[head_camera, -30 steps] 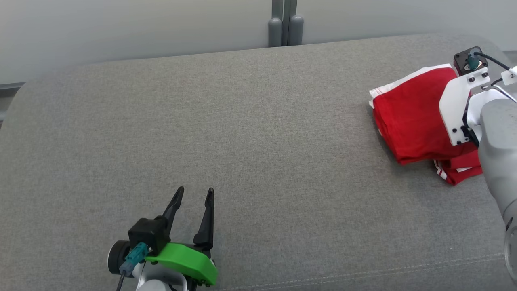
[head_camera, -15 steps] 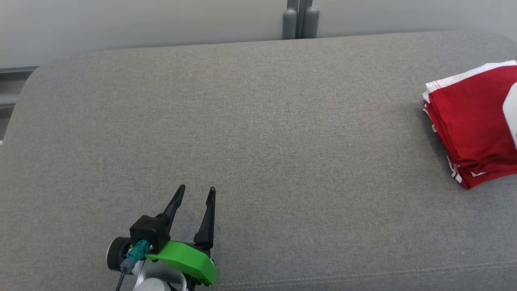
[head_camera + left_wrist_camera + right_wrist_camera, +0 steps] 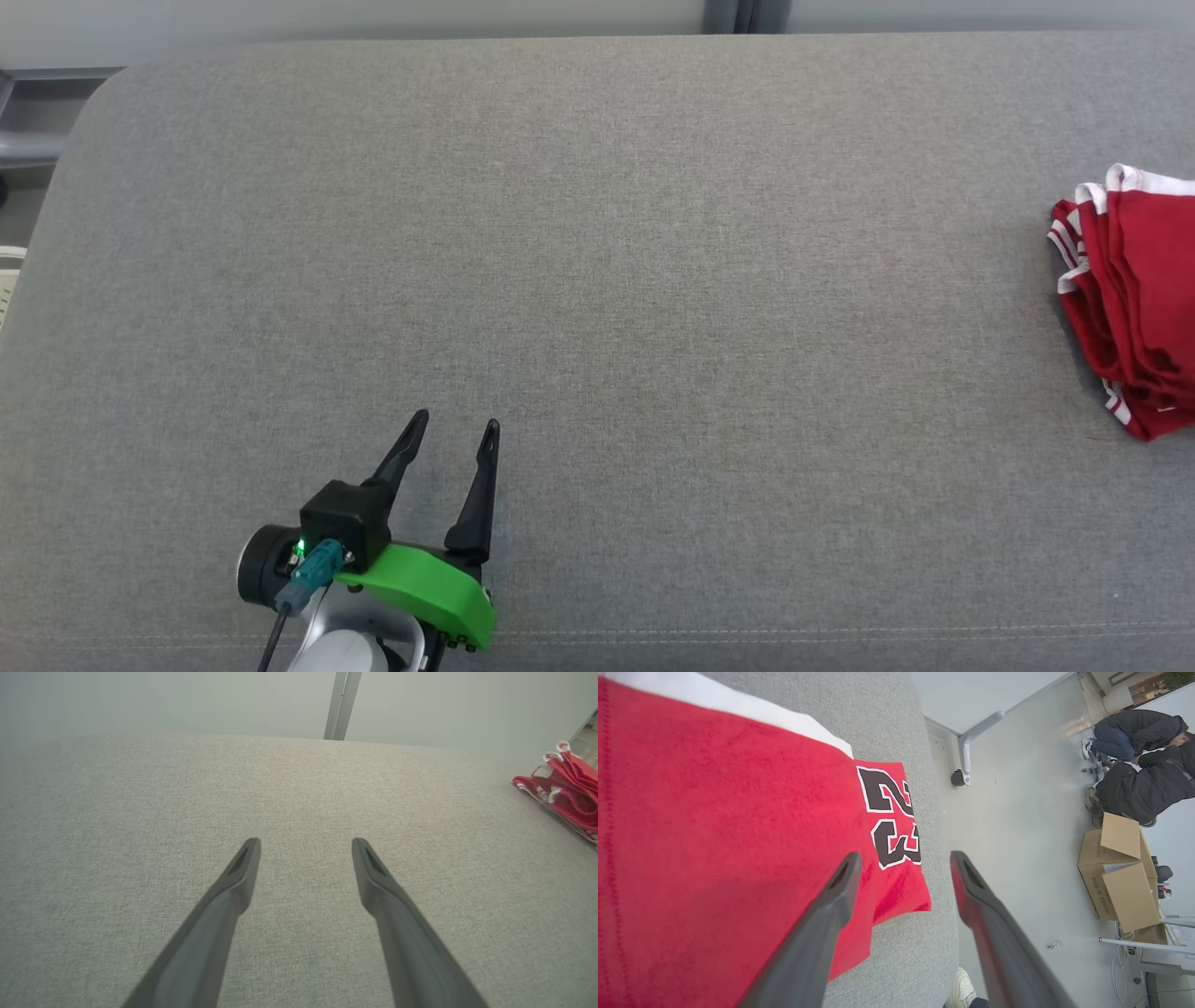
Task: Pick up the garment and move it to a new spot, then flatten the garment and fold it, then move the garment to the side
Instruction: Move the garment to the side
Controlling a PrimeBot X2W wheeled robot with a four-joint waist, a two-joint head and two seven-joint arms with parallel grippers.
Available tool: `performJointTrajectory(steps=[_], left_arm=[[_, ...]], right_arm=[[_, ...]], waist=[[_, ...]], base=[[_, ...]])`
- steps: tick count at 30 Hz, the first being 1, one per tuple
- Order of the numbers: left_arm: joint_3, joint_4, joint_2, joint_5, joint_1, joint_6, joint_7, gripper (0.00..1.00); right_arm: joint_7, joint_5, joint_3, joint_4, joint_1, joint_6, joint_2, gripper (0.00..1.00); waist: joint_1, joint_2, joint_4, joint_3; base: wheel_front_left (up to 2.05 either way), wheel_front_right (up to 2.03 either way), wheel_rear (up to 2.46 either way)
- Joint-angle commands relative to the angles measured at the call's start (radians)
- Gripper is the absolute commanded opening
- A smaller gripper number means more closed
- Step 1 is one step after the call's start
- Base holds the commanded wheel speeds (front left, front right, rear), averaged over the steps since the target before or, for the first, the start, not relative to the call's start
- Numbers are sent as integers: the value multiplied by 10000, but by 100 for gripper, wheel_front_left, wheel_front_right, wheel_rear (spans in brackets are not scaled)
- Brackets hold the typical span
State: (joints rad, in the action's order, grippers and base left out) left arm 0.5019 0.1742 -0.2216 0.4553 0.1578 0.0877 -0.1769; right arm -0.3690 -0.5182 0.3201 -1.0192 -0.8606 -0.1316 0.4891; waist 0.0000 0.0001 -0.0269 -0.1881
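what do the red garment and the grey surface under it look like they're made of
Red garment: probably a soft knit jersey fabric, matte, lying in limp folds, with white trim. Grey surface: seemingly woven upholstery cloth, matte and flecked, with a stitched seam near its front edge.

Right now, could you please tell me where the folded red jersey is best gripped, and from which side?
Probably the layered, white-trimmed edge of the red jersey, which faces the middle of the cushion: come in low from that side so one pinch takes the stack. The open right gripper hovers by the thin corner near the number 23, which would likely unfold it.
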Motion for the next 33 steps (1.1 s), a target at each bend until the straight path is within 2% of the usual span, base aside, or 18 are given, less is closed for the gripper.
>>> performJointTrajectory(steps=[1,9,14,18,23,26,28,33], left_arm=[[11,-31,-84,-43,193,27,20,100],[-13,1,-49,-12,218,158,-103,100],[-229,109,-72,132,213,256,-312,100],[-651,307,-34,407,-24,490,-467,100],[-1372,547,133,1164,-388,693,-562,100],[-1754,772,139,1557,-543,820,-565,100],[-2002,875,178,1905,-682,724,-555,100],[-2261,1109,94,2054,-667,877,-565,100]], right_arm=[[-89,-216,162,276,250,20,-115,100],[791,-769,467,1929,817,20,-1099,100],[1697,-301,461,2360,1079,20,-1675,100],[2933,465,183,2590,1354,18,-2262,100],[4251,1568,-484,2620,1918,20,-2670,100],[4783,2330,-906,2747,2299,18,-2967,100],[5148,3084,-1362,2970,2684,20,-3210,100],[5432,3842,-1925,3388,3236,18,-3539,100]], waist=[[0,-1,-121,-117],[0,-1,40,145],[0,-1,135,555],[0,-1,201,986],[0,-1,274,1504],[0,-1,246,1788],[0,-1,236,1996],[0,-1,197,2128]], base=[[0,0,0],[0,0,0],[0,0,0],[0,0,0],[0,0,0],[0,0,0],[0,0,0],[0,0,0]])
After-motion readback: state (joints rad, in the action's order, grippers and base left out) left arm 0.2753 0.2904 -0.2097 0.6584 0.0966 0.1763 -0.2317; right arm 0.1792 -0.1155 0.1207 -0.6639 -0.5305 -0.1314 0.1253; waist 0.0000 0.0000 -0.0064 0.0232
